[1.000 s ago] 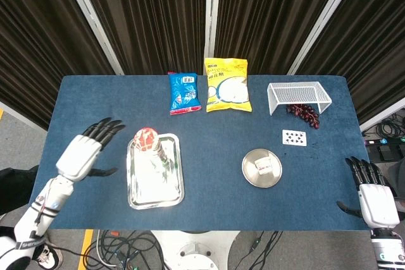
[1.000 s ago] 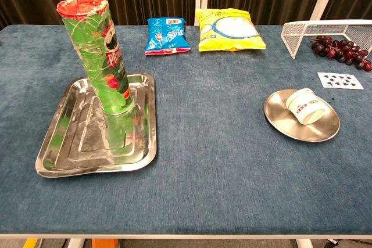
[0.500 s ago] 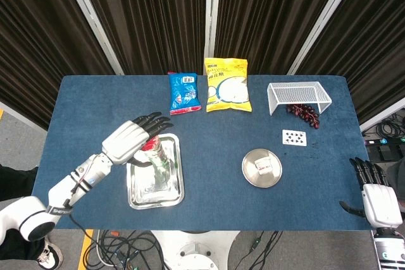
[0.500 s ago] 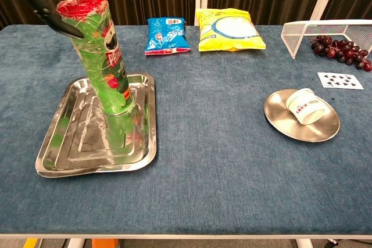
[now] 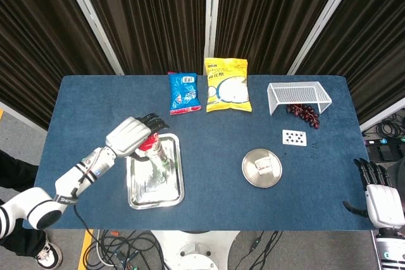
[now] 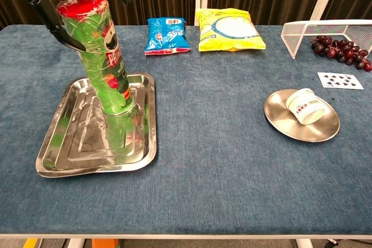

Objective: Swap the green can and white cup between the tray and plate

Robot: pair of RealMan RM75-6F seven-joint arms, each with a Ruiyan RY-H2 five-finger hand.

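Observation:
The tall green can (image 6: 104,62) with a red lid stands upright at the far end of the steel tray (image 6: 64,149). My left hand (image 5: 133,134) is over the can's top, its dark fingers (image 6: 55,27) curving around the lid on both sides, still apart. Whether they touch the can is unclear. The white cup (image 6: 304,105) lies tilted on the round steel plate (image 6: 285,123) to the right. My right hand (image 5: 380,197) hangs off the table's near right corner with its fingers spread and nothing in it. In the head view the can (image 5: 158,153) shows below the left hand.
Along the far edge lie a blue snack bag (image 5: 184,92) and a yellow bag (image 5: 226,85). A white wire basket (image 5: 297,96) stands at the far right with dark grapes (image 5: 305,113) and a playing card (image 5: 294,137) beside it.
My left hand has swung in from the table's left side to the top of the green can and its fingers now curve around the lid. The right hand has drifted slightly lower.

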